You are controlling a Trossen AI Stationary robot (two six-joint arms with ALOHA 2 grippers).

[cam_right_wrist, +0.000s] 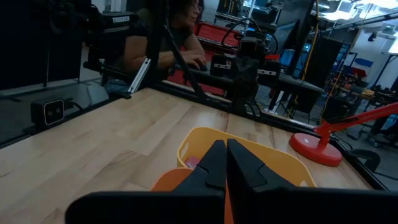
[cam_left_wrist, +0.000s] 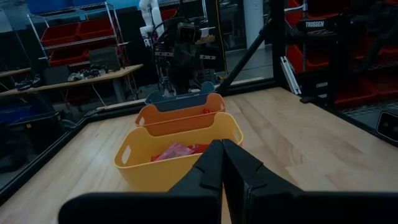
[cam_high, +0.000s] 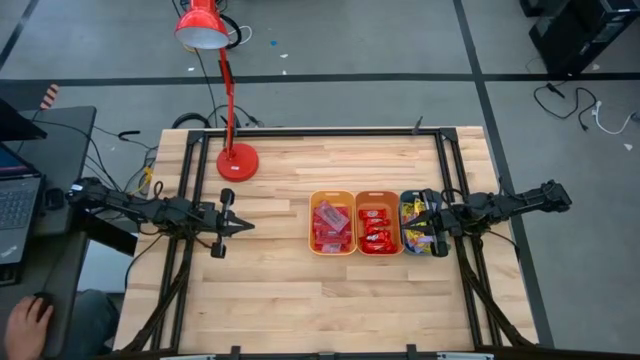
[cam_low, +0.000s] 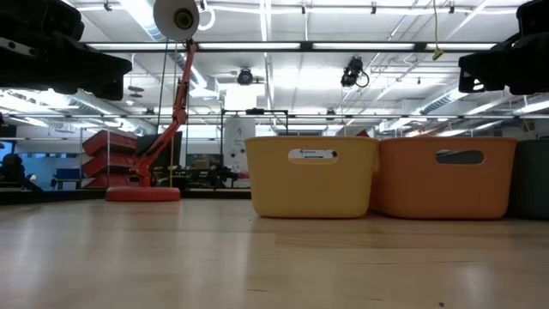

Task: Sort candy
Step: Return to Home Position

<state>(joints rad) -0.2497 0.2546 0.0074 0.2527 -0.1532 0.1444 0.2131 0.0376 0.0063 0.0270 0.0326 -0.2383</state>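
Candy [cam_high: 330,226] is all in bins; no loose pieces show on the table [cam_high: 300,310]. Three bins stand in a touching row right of centre:
- yellow bin [cam_high: 312,222], red wrappers
- orange bin [cam_high: 377,194], red wrappers
- teal bin [cam_high: 408,195], yellow and mixed packets

Left gripper [cam_high: 245,226]: fingers pressed tip to tip, nothing held, over bare wood well apart from the yellow bin. Right gripper [cam_high: 428,224]: fingers likewise closed and empty, hanging over the teal bin. The low view puts both arms high, above the bin rims.

Sorting looks finished; only the retreat is left.

Risks, as judged:
- If the right gripper dips while pulling back, it could catch the teal bin's rim. The bins touch, so one shove moves the row or tips candy out.
- If the left arm swings wide toward the far side, the red lamp [cam_high: 237,160] stands near it.
- A person's hand [cam_high: 28,322] rests off the table's near left corner, close to the left arm's base.
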